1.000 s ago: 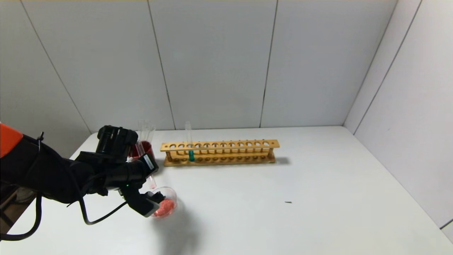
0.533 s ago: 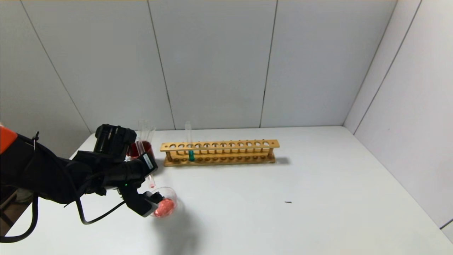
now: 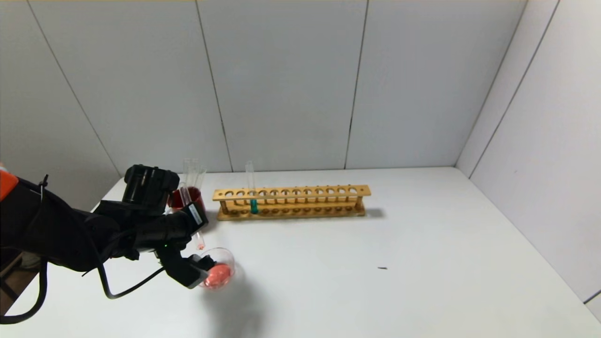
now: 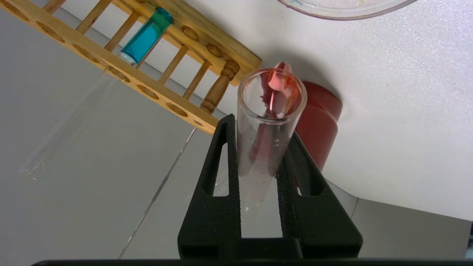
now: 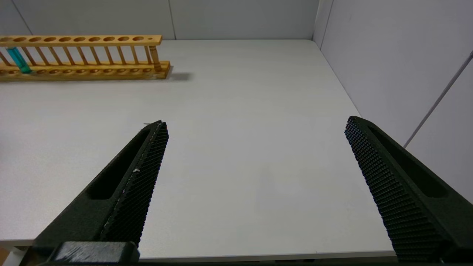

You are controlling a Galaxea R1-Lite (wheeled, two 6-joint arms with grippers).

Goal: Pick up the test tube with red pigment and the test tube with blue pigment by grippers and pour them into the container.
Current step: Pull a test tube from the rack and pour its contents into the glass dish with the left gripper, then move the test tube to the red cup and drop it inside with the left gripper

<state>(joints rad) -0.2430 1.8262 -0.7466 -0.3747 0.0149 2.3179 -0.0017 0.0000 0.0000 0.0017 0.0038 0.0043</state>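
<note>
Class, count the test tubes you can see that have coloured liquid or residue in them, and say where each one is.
2. The red test tube is gripped by the left gripper; the blue test tube stands in the wooden rack. Others may be hidden.

On my head feed, at the lower left of the frame, I see the left arm [image 3: 61,234], wrapped in matte black fabric, with an orange patch at the far left edge. A black cylindrical camera housing [image 3: 149,184] sits on its wrist, with a small white label [image 3: 196,218] and a tiny green light [image 3: 165,245] close by. A black cable [image 3: 127,288] loops beneath. The left gripper [image 4: 258,147] has two black wedge-shaped fingers [image 4: 221,184] with triangular cut-outs and finely textured pads. The right gripper [image 5: 255,127] fills the lower part of its wrist feed with two black fingers [image 5: 147,155], slotted and faced with a fine dimpled grid.
</note>
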